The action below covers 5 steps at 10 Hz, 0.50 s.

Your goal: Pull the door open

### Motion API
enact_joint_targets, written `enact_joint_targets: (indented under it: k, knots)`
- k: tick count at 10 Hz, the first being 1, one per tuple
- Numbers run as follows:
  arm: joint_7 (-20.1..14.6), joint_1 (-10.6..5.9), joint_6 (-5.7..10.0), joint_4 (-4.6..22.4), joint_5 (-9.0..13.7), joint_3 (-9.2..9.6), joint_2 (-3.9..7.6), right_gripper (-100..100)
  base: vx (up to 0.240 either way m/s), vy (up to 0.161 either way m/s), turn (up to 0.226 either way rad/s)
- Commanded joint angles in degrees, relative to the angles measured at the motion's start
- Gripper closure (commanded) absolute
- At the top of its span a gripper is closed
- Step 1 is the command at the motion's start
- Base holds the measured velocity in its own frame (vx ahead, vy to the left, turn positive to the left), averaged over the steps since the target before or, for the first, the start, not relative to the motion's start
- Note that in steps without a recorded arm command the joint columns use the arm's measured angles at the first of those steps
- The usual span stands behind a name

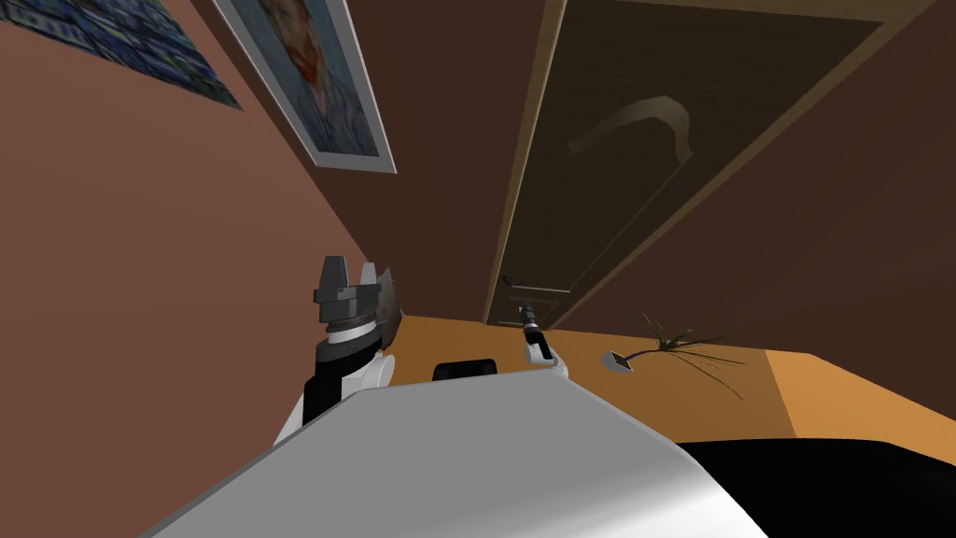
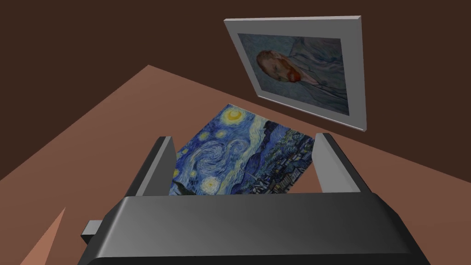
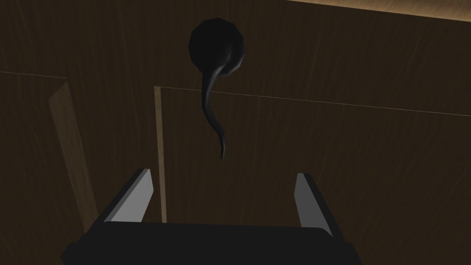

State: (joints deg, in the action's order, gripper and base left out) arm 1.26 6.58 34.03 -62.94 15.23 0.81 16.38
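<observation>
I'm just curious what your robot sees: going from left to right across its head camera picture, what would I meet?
blue starry painting → framed portrait → right end effector → potted plant

Left gripper (image 2: 244, 137): dark grey glossy box with rounded corners and a small grey tab on one side. Two flat, light grey blade fingers (image 2: 162, 168) with darker outer faces.
Left forearm (image 1: 327, 383): black sleeve, pale ring, white shell at the joint.
Right gripper (image 3: 221, 173): black box, same light grey blades.
Right arm (image 1: 543, 355): white, with a black wrist segment.
</observation>
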Motion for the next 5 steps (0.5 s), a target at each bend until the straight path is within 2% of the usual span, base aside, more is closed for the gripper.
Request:
enact_joint_targets:
  k: [1, 3, 4, 5]
  knots:
    - [0.2, -0.75, 0.32, 1.8, 0.5, 0.11, 0.3, -100, 0.133, 0.002, 0.027]
    - [0.6, -1.68, 0.75, 4.2, 1.2, 0.28, 0.81, -100, 0.167, 0.026, 0.043]
    - [0.4, -1.59, 0.8, 3.9, 1.0, 0.25, 0.66, -100, 0.081, 0.012, 0.007]
    - [-0.4, -1.54, 1.54, 5.2, 1.4, -0.46, 1.62, -100, 0.138, 0.02, 0.106]
